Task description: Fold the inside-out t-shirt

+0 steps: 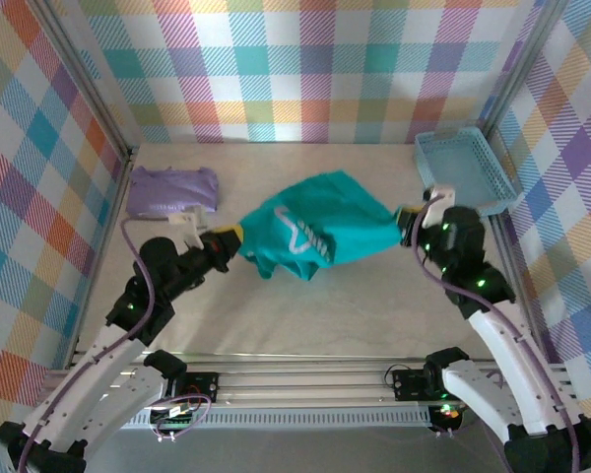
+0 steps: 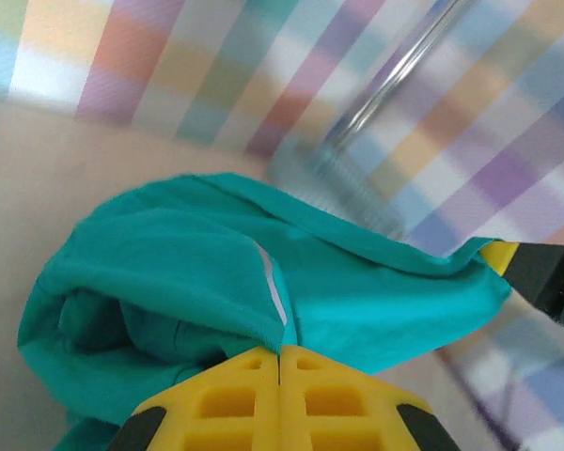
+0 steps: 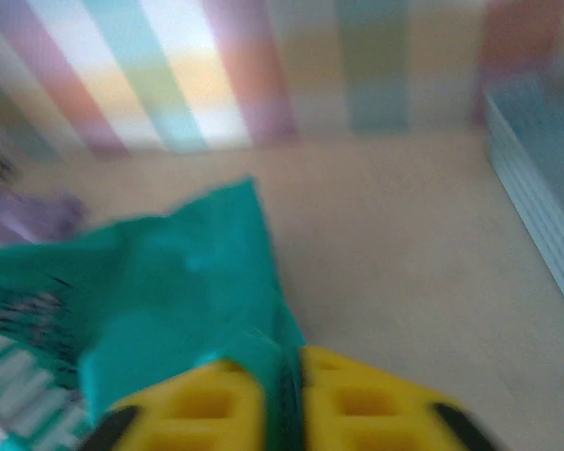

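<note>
The left arm (image 1: 167, 271) rises from the lower left of the top view and leans up and to the right, its wrist aimed at the centre of the bench (image 1: 325, 325). The right arm (image 1: 463, 246) climbs from the lower right, bends at the elbow and points its wrist to the left.

The inside-out t-shirt (image 1: 315, 232) hangs stretched between the two wrists at mid-frame. It is teal and bunched, with its pale print (image 1: 300, 238) facing up. Whether its lower edge touches the bench I cannot tell.

The left jaws are closed tight on the shirt's left end. In the left wrist view the yellow fingers (image 2: 226, 404) meet at the bottom edge, and the teal cloth (image 2: 169, 272) spreads up and away from their tips.

The right jaws are pinched on the shirt's right end. In the blurred right wrist view a thin fold of teal cloth (image 3: 169, 301) sits between the yellow fingers (image 3: 207, 399), which are nearly together.

A lavender folded garment (image 1: 172, 190) lies at the upper left, well apart from the shirt. A light blue plastic basket (image 1: 463, 168) sits at the upper right, just above the right wrist.
</note>
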{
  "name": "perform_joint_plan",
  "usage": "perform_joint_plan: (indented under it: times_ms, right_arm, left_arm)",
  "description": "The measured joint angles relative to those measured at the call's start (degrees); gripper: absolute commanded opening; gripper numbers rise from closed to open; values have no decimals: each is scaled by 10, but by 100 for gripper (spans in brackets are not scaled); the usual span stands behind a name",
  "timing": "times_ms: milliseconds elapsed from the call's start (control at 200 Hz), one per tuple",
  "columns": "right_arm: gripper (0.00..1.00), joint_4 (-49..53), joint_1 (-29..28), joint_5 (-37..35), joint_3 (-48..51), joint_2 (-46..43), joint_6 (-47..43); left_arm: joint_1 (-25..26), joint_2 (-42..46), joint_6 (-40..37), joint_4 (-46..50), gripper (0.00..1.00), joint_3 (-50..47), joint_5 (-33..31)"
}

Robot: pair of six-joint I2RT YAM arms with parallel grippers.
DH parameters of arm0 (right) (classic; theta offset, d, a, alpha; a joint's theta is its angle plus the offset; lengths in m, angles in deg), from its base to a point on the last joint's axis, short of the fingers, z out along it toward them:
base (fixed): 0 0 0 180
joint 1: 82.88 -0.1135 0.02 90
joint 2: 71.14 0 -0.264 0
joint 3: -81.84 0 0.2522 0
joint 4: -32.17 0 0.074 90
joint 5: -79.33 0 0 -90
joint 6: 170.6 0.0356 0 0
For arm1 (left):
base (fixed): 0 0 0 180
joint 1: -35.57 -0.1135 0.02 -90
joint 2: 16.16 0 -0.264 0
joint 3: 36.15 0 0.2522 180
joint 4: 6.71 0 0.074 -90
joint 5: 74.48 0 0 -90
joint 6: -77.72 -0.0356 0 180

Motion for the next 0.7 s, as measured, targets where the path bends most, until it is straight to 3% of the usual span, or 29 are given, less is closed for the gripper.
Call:
perform_joint_plan:
  times_ms: [110,245,400,595,700]
  right_arm:
    - [54,59,-2,-25,79,-10,27]
    - [61,39,-71,-20,69,47,9]
    - [62,-21,-152,35,-76,300,-38]
    - [66,-42,-164,96,-232,570,-60]
    - [61,-23,-167,102,-299,660,-65]
  left_arm:
    - [2,-27,9,36,0,-61,22]
    - [19,-93,13,62,0,-80,40]
    - [38,-133,7,65,0,-76,40]
    - [40,-143,3,67,0,-66,33]
    - [40,-143,-1,72,0,-58,23]
